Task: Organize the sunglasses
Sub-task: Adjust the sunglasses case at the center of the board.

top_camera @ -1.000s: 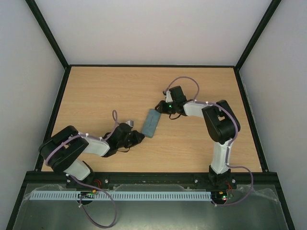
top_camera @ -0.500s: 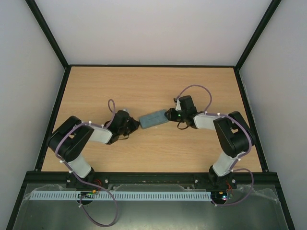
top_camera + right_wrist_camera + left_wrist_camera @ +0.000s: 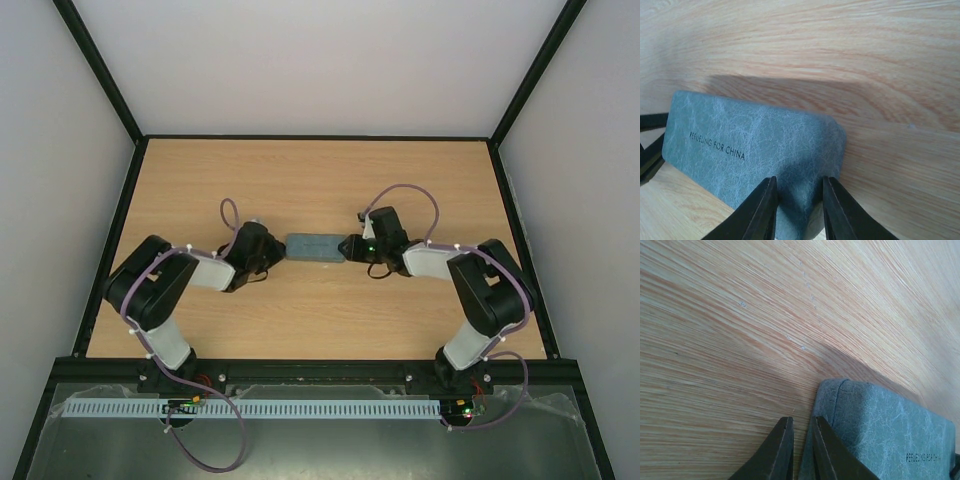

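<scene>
Grey-blue case (image 3: 315, 246) rotated level, right tool (image 3: 346, 247) gripping

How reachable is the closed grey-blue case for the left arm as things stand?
Likely yes: the left gripper, fingers almost together, sits right against one end of the case with nothing between them. The right gripper pinches the other end.
</scene>
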